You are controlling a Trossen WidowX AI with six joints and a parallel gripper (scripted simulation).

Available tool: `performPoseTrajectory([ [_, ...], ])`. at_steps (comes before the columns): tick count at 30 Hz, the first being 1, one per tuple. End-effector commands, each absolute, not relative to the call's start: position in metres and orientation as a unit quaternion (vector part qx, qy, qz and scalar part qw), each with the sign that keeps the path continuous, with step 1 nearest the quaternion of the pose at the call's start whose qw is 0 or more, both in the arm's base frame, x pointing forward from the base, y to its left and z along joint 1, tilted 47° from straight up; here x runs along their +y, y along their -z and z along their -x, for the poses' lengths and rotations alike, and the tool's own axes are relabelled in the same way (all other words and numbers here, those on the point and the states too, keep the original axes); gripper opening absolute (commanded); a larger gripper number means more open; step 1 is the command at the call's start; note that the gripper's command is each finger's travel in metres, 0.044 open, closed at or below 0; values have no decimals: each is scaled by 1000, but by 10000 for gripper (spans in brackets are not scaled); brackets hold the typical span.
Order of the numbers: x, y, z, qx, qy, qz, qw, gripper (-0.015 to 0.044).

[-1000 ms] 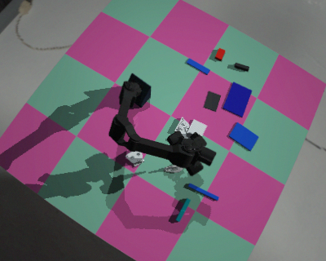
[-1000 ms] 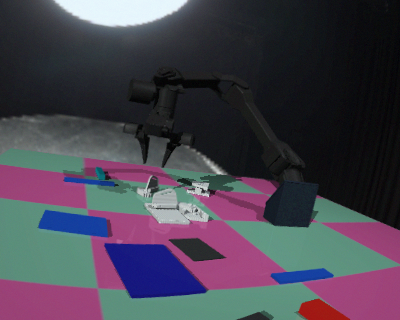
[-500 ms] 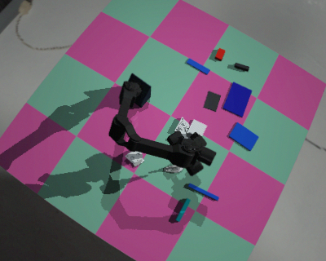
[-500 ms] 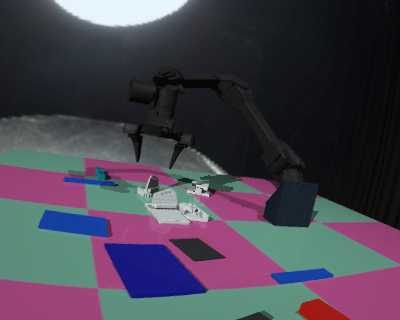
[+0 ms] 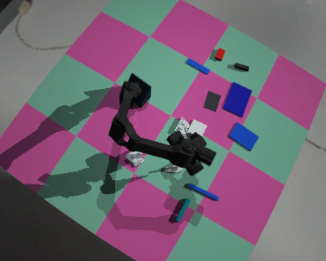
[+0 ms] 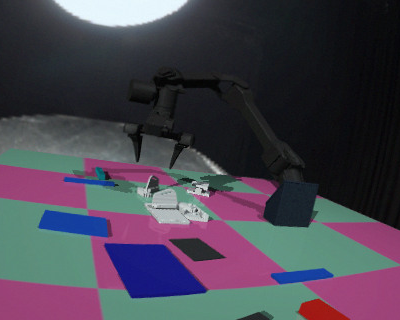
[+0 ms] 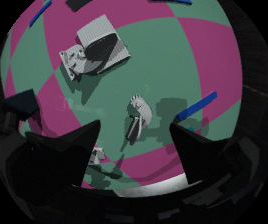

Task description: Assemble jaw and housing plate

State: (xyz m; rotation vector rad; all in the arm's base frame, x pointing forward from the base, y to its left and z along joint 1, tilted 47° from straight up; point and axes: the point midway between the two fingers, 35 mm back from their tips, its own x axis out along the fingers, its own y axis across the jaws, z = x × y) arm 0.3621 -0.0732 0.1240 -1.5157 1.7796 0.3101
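Note:
The white ribbed base (image 5: pixel 198 127) (image 6: pixel 171 216) (image 7: pixel 92 31) lies on the mat, with one jaw (image 6: pixel 165 199) (image 7: pixel 101 49) at its edge and a pale piece with small raised parts (image 5: pixel 182 125) (image 6: pixel 194 211) (image 7: pixel 74 61) beside it. The other jaw (image 5: pixel 173 169) (image 6: pixel 150 188) (image 7: pixel 144 117) lies loose on the mat, apart from the base. A white plate-like piece (image 5: pixel 134 158) (image 6: pixel 199 188) (image 7: pixel 97 156), seemingly the housing plate, lies apart, partly behind a finger in the wrist view. My gripper (image 6: pixel 155 164) (image 7: pixel 136 125) is open and empty, above the loose jaw. The pins cannot be made out.
A blue bar (image 5: pixel 203 192) (image 6: pixel 89 181) (image 7: pixel 199 105) and a teal bar (image 5: pixel 183 210) (image 6: pixel 101 173) lie beyond the loose jaw. A blue slab (image 5: pixel 244 136) (image 6: pixel 74 223), a navy slab (image 5: pixel 237 99) (image 6: pixel 154 270), a dark square (image 5: pixel 212 101) and a red block (image 5: pixel 220 54) lie on the base's other side.

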Motion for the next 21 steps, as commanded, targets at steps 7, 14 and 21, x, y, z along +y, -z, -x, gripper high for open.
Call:
performPoseTrajectory([
  [7, -73, -124, -362, 698, -122, 594, 382, 335],
  [14, -73, -124, -362, 698, -122, 594, 382, 151],
  [21, -73, -124, -362, 698, -122, 594, 382, 0],
])
